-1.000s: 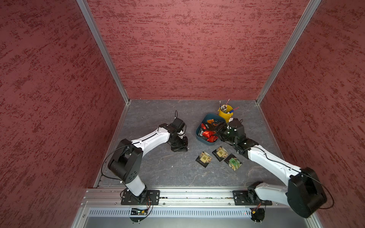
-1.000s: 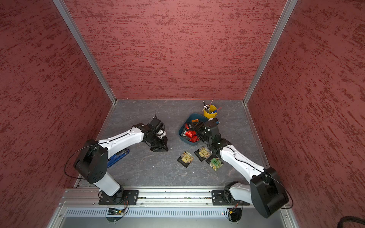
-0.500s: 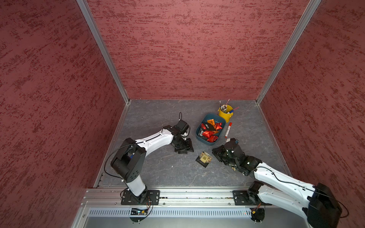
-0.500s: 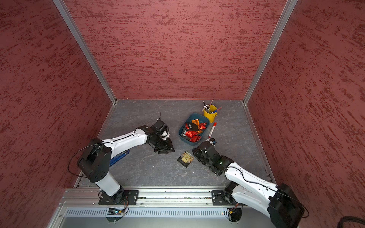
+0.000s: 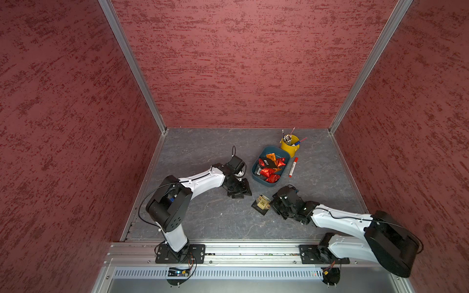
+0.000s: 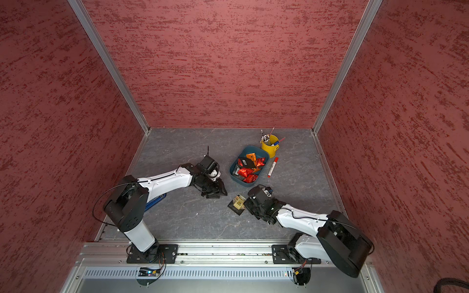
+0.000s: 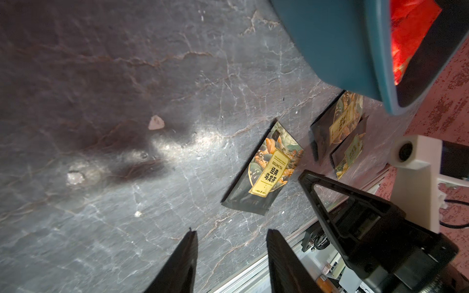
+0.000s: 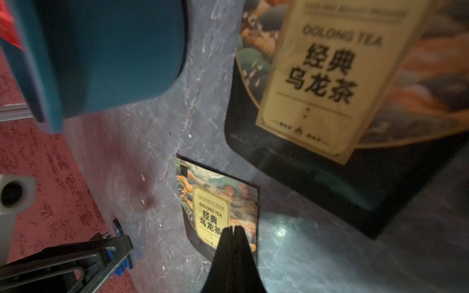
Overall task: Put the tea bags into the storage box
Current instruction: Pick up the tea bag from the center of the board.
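**Right claw shut at a sachet's edge, beside the box**

The right claw (image 8: 232,228) has its tips pressed together over the lower edge of a black sachet (image 8: 218,203). The sachet lies flat on the table (image 5: 203,152), near the box (image 5: 262,181), which holds red and orange packets (image 5: 269,172). The left claw (image 7: 231,236) hangs spread and empty over bare table.

A flat sachet gives little to catch, so the lift should probably start slowly and clear the rim before release.

Whether foil is truly caught between the tips I cannot tell. A second sachet (image 8: 330,76) looms blurred and cut off. In both top views the right arm (image 5: 337,220) hides all but one.
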